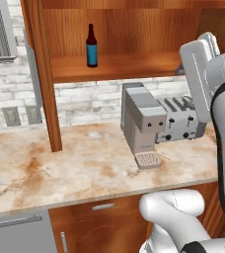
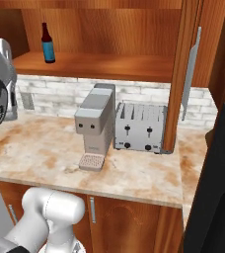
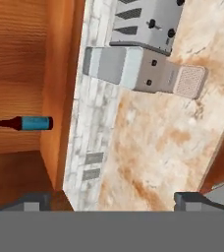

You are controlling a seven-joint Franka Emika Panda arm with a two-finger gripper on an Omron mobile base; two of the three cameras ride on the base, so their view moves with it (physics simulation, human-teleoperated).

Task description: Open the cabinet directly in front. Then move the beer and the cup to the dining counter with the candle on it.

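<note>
The reddish-brown wooden wall cabinet stands open, and the slim dark brown glass bottle of beer with a blue label stands upright on its wooden shelf, near the left wall and well apart from anything else. No green cup is visible on the shelf from here.

The claw is spread wide and holds nothing; its camera is rolled sideways, so the bottle appears lying down.

The tall, narrow bottle is likely to tip if a finger nudges its neck or one finger lands first. Below the shelf, the grey boxy coffee machine and silver four-slot toaster crowd the beige marble desk, so a low swing of the arm could strike them.
</note>
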